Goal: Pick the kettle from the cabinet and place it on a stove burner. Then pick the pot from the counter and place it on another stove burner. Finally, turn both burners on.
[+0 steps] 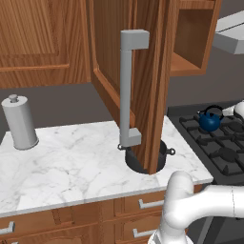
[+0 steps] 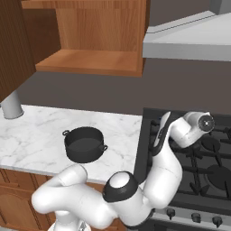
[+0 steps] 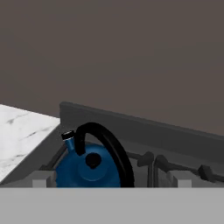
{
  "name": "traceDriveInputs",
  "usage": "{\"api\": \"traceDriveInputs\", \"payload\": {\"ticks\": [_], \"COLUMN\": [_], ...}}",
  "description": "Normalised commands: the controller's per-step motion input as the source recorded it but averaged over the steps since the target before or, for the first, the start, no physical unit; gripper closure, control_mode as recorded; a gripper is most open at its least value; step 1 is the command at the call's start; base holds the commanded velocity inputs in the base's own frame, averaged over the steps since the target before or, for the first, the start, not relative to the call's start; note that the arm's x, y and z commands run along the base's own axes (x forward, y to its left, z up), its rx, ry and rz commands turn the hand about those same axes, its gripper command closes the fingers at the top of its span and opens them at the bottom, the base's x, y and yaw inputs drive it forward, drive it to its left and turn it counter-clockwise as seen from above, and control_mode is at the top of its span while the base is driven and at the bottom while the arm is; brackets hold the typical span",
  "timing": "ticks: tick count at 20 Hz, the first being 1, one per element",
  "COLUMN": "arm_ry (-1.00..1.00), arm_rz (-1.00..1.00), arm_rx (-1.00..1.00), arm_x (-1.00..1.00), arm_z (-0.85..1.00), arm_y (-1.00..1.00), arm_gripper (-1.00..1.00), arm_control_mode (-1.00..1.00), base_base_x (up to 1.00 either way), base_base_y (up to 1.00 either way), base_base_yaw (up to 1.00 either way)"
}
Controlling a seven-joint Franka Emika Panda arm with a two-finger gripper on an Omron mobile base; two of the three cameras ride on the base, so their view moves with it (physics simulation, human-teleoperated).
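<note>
Kettle (image 1: 209,121): the small glossy blue kettle sits on a rear burner of the stove (image 1: 224,147), just ahead of and below the jaws in the hand view, its black arched handle upright.
Gripper: the fingertips show to the left and right of the kettle in the hand view; going by the recording, the jaws are spread wide and nothing is seen held between them.
Step in hand: by my reading, the kettle is already placed and let go; the pot comes next.
Pot (image 2: 84,144): short, dark and wide, on the marble counter (image 2: 31,135), well apart from the jaws, off to the cabinet side.
Cabinet door (image 1: 143,81): hangs open, partly hiding the pot in the left base view.
Next move: likely calls for lifting clear of the kettle's handle, swinging over the counter, and lowering over the pot's rim.
Writing: no brands, labels or lettering can be read.
</note>
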Motion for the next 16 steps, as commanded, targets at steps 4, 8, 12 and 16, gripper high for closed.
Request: {"api": "traceDriveInputs", "payload": {"ticks": [4, 8, 12, 16], "arm_ry": [0.0, 0.0, 0.0, 0.0], "arm_rz": [0.0, 0.0, 0.0, 0.0], "arm_rx": [-0.12, -0.15, -0.17, -0.17], "arm_x": [-0.28, -0.31, -0.29, -0.27], "arm_z": [0.21, 0.21, 0.26, 0.27], "arm_y": [0.29, 0.41, 0.45, 0.44], "arm_gripper": [-1.0, -1.0, -1.0, -1.0], "arm_control_mode": [-1.0, -1.0, -1.0, -1.0], "base_base_x": [0.0, 0.0, 0.0, 0.0], "base_base_y": [0.0, 0.0, 0.0, 0.0], "base_base_yaw": [0.0, 0.0, 0.0, 0.0]}}
